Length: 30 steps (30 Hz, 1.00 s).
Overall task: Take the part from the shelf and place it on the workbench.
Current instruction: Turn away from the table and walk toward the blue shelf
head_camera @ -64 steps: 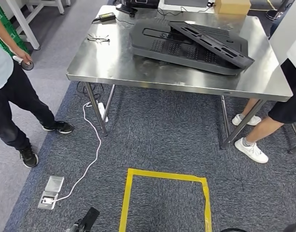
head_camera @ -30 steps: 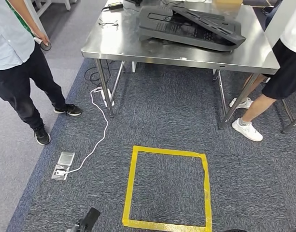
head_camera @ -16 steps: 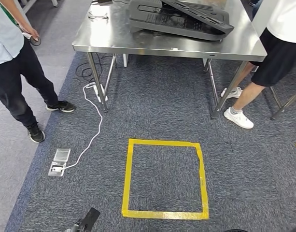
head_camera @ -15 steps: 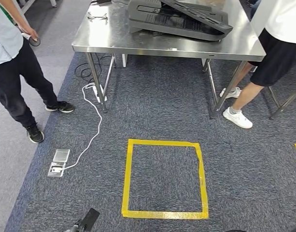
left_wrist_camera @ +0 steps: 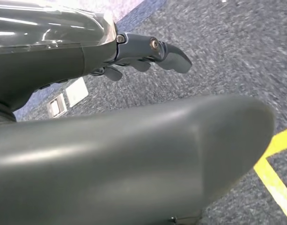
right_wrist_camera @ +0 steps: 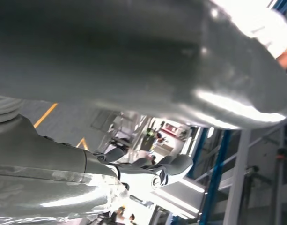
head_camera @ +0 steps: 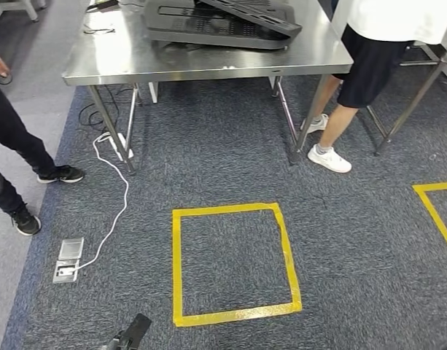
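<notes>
Workbench at twelve o'clock, dark parts already lying on its steel top.
Left hand hangs over the carpet, fingers stretched out and holding nothing; right hand likewise looks empty, fingers extended. No shelf can be made out. Risks, as I judge them: the white cable at ten o'clock could snag a foot, and the person at one o'clock stands close to the table leg.

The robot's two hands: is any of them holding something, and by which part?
Nothing is held: the left hand and the right hand have their fingers extended on nothing.
</notes>
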Motion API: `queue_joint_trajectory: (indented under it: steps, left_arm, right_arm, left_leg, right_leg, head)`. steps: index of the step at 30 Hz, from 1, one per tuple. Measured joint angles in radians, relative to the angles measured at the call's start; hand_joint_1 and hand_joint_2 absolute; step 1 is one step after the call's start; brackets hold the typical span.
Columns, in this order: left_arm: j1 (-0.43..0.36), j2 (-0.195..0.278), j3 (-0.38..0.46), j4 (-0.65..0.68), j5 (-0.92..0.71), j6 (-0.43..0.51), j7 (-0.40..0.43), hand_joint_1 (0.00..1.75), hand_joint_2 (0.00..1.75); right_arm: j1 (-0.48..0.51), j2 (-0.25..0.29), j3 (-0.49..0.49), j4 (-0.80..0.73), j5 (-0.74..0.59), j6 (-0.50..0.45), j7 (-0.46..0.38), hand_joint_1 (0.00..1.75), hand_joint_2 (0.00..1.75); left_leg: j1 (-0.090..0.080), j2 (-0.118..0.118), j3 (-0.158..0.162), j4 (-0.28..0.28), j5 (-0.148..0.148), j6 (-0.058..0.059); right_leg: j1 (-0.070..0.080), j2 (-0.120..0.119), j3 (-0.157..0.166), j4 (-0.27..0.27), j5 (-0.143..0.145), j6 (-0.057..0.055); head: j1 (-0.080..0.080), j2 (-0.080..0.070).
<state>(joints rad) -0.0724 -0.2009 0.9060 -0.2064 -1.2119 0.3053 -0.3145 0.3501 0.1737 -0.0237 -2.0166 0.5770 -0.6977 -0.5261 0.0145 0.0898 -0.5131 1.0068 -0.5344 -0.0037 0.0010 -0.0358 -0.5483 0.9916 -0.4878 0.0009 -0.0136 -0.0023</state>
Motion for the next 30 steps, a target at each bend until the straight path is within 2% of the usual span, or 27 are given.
queue_joint_trajectory:
  steps: [2, 3, 4, 5, 6, 7, 8, 10, 11, 12, 14, 15, 16, 18, 20, 21, 22, 23, 24, 25, 26, 27, 29, 30]
  left_arm:
    - [-0.001, 0.0, 0.0, 0.0, 0.0, 0.0, 0.0, 0.0, 0.0]
    - [0.001, 0.0, 0.001, 0.0, 0.0, 0.0, 0.0, 0.0, 0.0]
    - [0.003, 0.0, 0.002, 0.0, 0.0, 0.0, 0.0, 0.0, 0.0]
    - [0.005, 0.0, 0.003, 0.0, 0.001, 0.0, 0.001, 0.0, 0.0]
    - [0.007, 0.0, 0.003, 0.0, 0.001, 0.0, 0.001, 0.0, 0.0]
    - [0.007, 0.0, 0.004, 0.0, 0.001, 0.0, 0.001, 0.0, 0.0]
    - [0.006, 0.0, 0.005, 0.0, 0.001, 0.0, 0.001, 0.0, 0.0]
    - [0.006, 0.0, 0.005, 0.0, 0.0, 0.0, 0.002, 0.0, 0.0]
    - [0.005, 0.0, 0.005, 0.0, 0.0, 0.0, 0.002, 0.0, 0.0]
    - [0.006, 0.0, 0.006, 0.0, 0.001, 0.0, 0.002, 0.0, 0.0]
    - [0.006, 0.0, 0.006, 0.0, 0.0, 0.0, 0.003, 0.0, 0.0]
    - [0.005, 0.0, 0.007, 0.0, 0.0, 0.001, 0.003, 0.0, 0.0]
    - [0.004, 0.0, 0.007, 0.0, 0.0, 0.001, 0.003, 0.0, 0.0]
    - [0.005, 0.0, 0.008, 0.0, 0.0, 0.002, 0.003, 0.0, 0.0]
    - [0.009, 0.0, 0.008, 0.0, 0.0, 0.002, 0.004, 0.0, 0.0]
    - [0.009, 0.0, 0.008, 0.0, 0.0, 0.003, 0.005, 0.0, 0.0]
    - [0.008, 0.0, 0.009, 0.0, 0.0, 0.003, 0.005, 0.0, 0.0]
    - [0.007, 0.0, 0.009, 0.0, 0.0, 0.003, 0.006, 0.0, 0.0]
    - [0.005, -0.001, 0.009, 0.0, 0.0, 0.003, 0.006, 0.0, 0.0]
    - [0.004, -0.001, 0.009, 0.0, 0.0, 0.003, 0.006, 0.0, 0.0]
    - [0.004, -0.001, 0.009, 0.0, 0.0, 0.003, 0.006, 0.0, 0.0]
    - [0.004, -0.001, 0.009, 0.0, 0.0, 0.004, 0.006, 0.0, 0.0]
    - [0.004, -0.002, 0.009, 0.0, 0.0, 0.004, 0.008, 0.0, 0.0]
    - [0.003, -0.003, 0.009, 0.0, 0.0, 0.005, 0.008, 0.0, 0.0]
  right_arm:
    - [0.0, 0.0, 0.0, 0.0, 0.0, 0.0, 0.001, 0.0, 0.0]
    - [0.0, -0.001, 0.0, 0.0, 0.001, 0.0, 0.001, 0.0, 0.0]
    - [0.0, -0.001, 0.0, 0.0, 0.0, 0.0, 0.001, 0.0, 0.0]
    - [0.001, -0.001, 0.0, 0.0, 0.0, 0.0, 0.001, 0.0, 0.0]
    - [0.002, -0.001, 0.0, 0.001, 0.0, 0.0, 0.001, 0.0, 0.0]
    - [0.002, -0.001, 0.0, 0.001, 0.0, 0.0, 0.001, 0.0, 0.0]
    - [0.003, -0.001, 0.0, 0.001, 0.0, 0.0, 0.001, 0.0, 0.0]
    - [0.003, -0.001, 0.0, 0.001, 0.0, 0.0, 0.001, 0.0, 0.0]
    - [0.003, -0.001, 0.0, 0.001, 0.0, 0.0, 0.001, 0.0, 0.0]
    - [0.004, -0.001, 0.0, 0.001, -0.001, 0.0, 0.001, 0.0, 0.0]
    - [0.008, -0.001, 0.0, 0.0, -0.004, 0.0, 0.001, 0.0, 0.0]
    - [0.011, -0.001, 0.0, 0.0, -0.005, 0.0, 0.001, 0.0, 0.0]
    - [0.012, -0.001, 0.0, -0.001, -0.007, 0.0, 0.001, 0.0, 0.0]
    - [0.012, -0.001, 0.001, -0.002, -0.011, 0.0, 0.0, 0.0, 0.0]
    - [0.014, -0.001, 0.001, -0.002, -0.017, 0.0, -0.002, 0.0, 0.0]
    - [0.016, 0.0, 0.001, -0.001, -0.019, 0.0, -0.005, 0.0, 0.0]
    - [0.018, 0.0, 0.001, -0.002, -0.022, 0.0, -0.008, 0.0, 0.0]
    - [0.019, 0.0, 0.0, -0.002, -0.024, 0.0, -0.012, 0.0, 0.0]
    - [0.02, 0.0, 0.0, -0.002, -0.027, 0.0, -0.014, 0.0, 0.0]
    - [0.02, 0.0, 0.0, -0.002, -0.03, 0.0, -0.016, 0.0, 0.0]
    - [0.02, 0.001, 0.0, -0.003, -0.032, 0.0, -0.017, 0.0, 0.0]
    - [0.021, 0.001, 0.0, -0.003, -0.035, 0.0, -0.018, 0.0, 0.0]
    - [0.024, 0.002, -0.002, -0.004, -0.037, 0.0, -0.018, 0.0, 0.0]
    - [0.026, 0.004, -0.003, -0.005, -0.037, 0.0, -0.019, 0.0, 0.0]
  left_leg:
    - [0.003, -0.04, -0.03, 0.072, -0.051, -0.004]
    - [0.002, -0.062, -0.059, 0.139, -0.084, -0.004]
    - [0.002, -0.072, -0.092, 0.21, -0.112, -0.004]
    - [0.001, -0.076, -0.116, 0.262, -0.124, -0.004]
    - [0.001, -0.078, -0.126, 0.281, -0.118, -0.003]
    - [0.001, -0.08, -0.118, 0.258, -0.091, -0.001]
    - [0.001, -0.088, -0.095, 0.2, -0.051, 0.002]
    - [0.006, -0.135, -0.046, 0.077, 0.008, 0.006]
    - [0.008, -0.156, -0.034, 0.041, 0.018, 0.007]
    - [0.008, -0.17, -0.031, 0.028, 0.016, 0.007]
    - [0.007, -0.156, -0.031, 0.021, 0.017, 0.011]
    - [0.008, -0.145, -0.031, 0.019, 0.019, 0.016]
    - [0.009, -0.132, -0.031, 0.017, 0.022, 0.021]
    - [0.011, -0.105, -0.03, 0.015, 0.023, 0.027]
    - [0.01, -0.075, -0.031, 0.015, 0.022, 0.028]
    - [0.01, -0.061, -0.031, 0.015, 0.022, 0.028]
    - [0.01, -0.048, -0.03, 0.015, 0.021, 0.027]
    - [0.01, -0.037, -0.029, 0.015, 0.02, 0.025]
    - [0.01, -0.026, -0.027, 0.015, 0.019, 0.023]
    - [0.008, -0.018, -0.026, 0.015, 0.017, 0.02]
    - [0.007, -0.01, -0.025, 0.015, 0.016, 0.016]
    - [0.006, -0.003, -0.024, 0.014, 0.015, 0.011]
    - [0.006, 0.012, -0.02, 0.011, 0.014, -0.002]
    - [0.007, 0.009, -0.019, 0.013, 0.008, -0.008]
  right_leg:
    - [-0.004, 0.018, 0.0, -0.007, 0.006, -0.011]
    - [-0.002, 0.028, -0.002, -0.007, 0.008, -0.015]
    - [-0.001, 0.039, -0.004, -0.007, 0.009, -0.017]
    - [0.001, 0.052, -0.004, -0.006, 0.009, -0.018]
    - [0.003, 0.065, -0.005, -0.004, 0.01, -0.018]
    - [0.003, 0.079, -0.004, -0.001, 0.009, -0.018]
    - [0.004, 0.093, -0.004, 0.003, 0.008, -0.017]
    - [0.004, 0.119, -0.012, 0.015, 0.006, -0.012]
    - [0.002, 0.13, -0.02, 0.021, 0.006, -0.008]
    - [0.001, 0.141, -0.029, 0.025, 0.008, -0.003]
    - [-0.004, 0.159, -0.041, 0.027, 0.013, 0.009]
    - [-0.003, 0.148, -0.045, 0.033, 0.008, 0.015]
    - [-0.003, 0.126, -0.054, 0.054, -0.007, 0.022]
    - [-0.004, 0.068, -0.1, 0.156, -0.066, 0.035]
    - [-0.011, 0.047, -0.159, 0.285, -0.118, 0.045]
    - [-0.014, 0.043, -0.171, 0.313, -0.12, 0.049]
    - [-0.016, 0.04, -0.161, 0.296, -0.102, 0.05]
    - [-0.017, 0.033, -0.13, 0.24, -0.07, 0.05]
    - [-0.015, 0.017, -0.089, 0.162, -0.036, 0.047]
    - [-0.011, -0.002, -0.053, 0.092, -0.013, 0.042]
    - [-0.006, -0.015, -0.029, 0.044, 0.0, 0.035]
    - [-0.002, -0.022, -0.021, 0.023, 0.002, 0.028]
    - [0.003, -0.005, -0.025, 0.019, 0.004, 0.014]
    - [0.003, 0.004, -0.024, 0.015, 0.007, 0.007]
  head:
    - [-0.002, 0.0]
    - [-0.002, 0.0]
    - [-0.003, 0.0]
    - [-0.003, 0.0]
    - [-0.003, 0.0]
    - [-0.003, 0.0]
    - [-0.003, 0.0]
    - [-0.001, 0.0]
    - [-0.002, 0.0]
    - [-0.001, 0.0]
    - [-0.002, 0.0]
    - [-0.001, 0.0]
    - [0.001, 0.0]
    - [0.004, 0.0]
    - [0.005, 0.0]
    - [0.005, 0.0]
    - [0.005, 0.0]
    - [0.005, 0.0]
    - [0.005, 0.0]
    - [0.005, 0.0]
    - [0.004, 0.0]
    - [0.004, 0.0]
    - [0.003, 0.0]
    - [0.003, 0.0]
